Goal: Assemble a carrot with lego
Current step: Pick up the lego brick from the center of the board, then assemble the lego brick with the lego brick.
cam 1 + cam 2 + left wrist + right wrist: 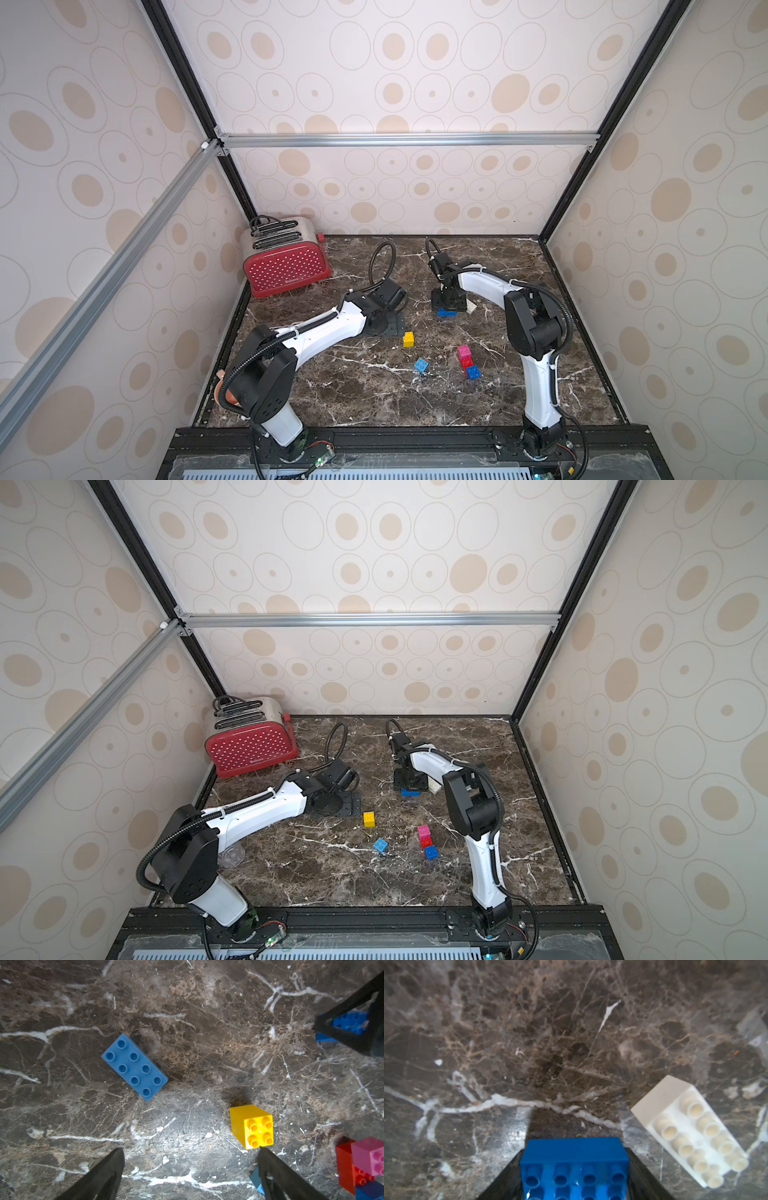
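Observation:
My right gripper (573,1151) is shut on a dark blue 2x4 brick (574,1167), its black fingers against both short ends, low over the marble; both top views show it toward the back (446,305) (410,787). A white 2x4 brick (689,1132) lies just beside it, studs up. My left gripper (190,1148) hangs open over bare marble with nothing between its fingers. A yellow 2x2 brick (251,1126) sits close to one fingertip, and a mid-blue 2x4 brick (135,1067) lies farther out. A pink-red-blue stack (466,361) and a light blue brick (421,365) lie nearer the front.
A red toaster (286,262) stands at the back left corner of the marble table (374,399). Patterned walls and black frame posts close in three sides. The left arm (328,324) reaches across the left half, the right arm (536,324) along the right side.

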Robot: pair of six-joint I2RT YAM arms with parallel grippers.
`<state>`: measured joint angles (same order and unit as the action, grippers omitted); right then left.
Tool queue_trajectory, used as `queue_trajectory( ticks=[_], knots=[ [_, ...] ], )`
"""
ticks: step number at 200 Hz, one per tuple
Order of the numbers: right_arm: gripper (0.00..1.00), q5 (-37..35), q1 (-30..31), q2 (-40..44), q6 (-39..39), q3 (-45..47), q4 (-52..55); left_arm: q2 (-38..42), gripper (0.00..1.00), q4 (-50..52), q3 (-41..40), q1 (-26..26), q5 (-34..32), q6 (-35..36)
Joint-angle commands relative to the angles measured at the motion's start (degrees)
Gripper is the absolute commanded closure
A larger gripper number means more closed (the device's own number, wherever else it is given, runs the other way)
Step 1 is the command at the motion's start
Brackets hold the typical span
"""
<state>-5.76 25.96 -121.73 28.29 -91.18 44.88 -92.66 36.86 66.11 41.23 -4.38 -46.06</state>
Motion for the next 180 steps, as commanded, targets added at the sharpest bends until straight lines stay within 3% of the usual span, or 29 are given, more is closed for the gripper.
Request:
queue_trajectory(
  ticks=[1, 53, 105, 140, 180],
  knots=[
    [0.35, 0.3, -0.3, 0.7, 1.2, 0.2, 1.1, 2.3, 0.01, 0.4, -0.8, -0.5, -1.2, 0.3],
    [0.39, 0.1, 3.2, 7.2, 3.4, 2.6, 3.5, 6.5, 0.01, -2.8, -6.2, -2.9, 0.2, 1.3],
    [0.40, -0.3, 13.4, 13.0, 9.2, 4.7, 5.9, 12.5, 0.01, -5.3, -13.1, -7.4, 4.9, 3.7],
    [0.41, -0.7, 19.8, 12.3, 12.4, 1.6, 8.3, 17.6, 0.01, -4.8, -16.4, -9.1, 5.4, 4.3],
    [0.41, -1.3, 23.1, 9.0, 14.2, -1.6, 9.7, 22.4, 0.01, -5.1, -20.2, -11.6, 7.5, 4.6]
  ],
)
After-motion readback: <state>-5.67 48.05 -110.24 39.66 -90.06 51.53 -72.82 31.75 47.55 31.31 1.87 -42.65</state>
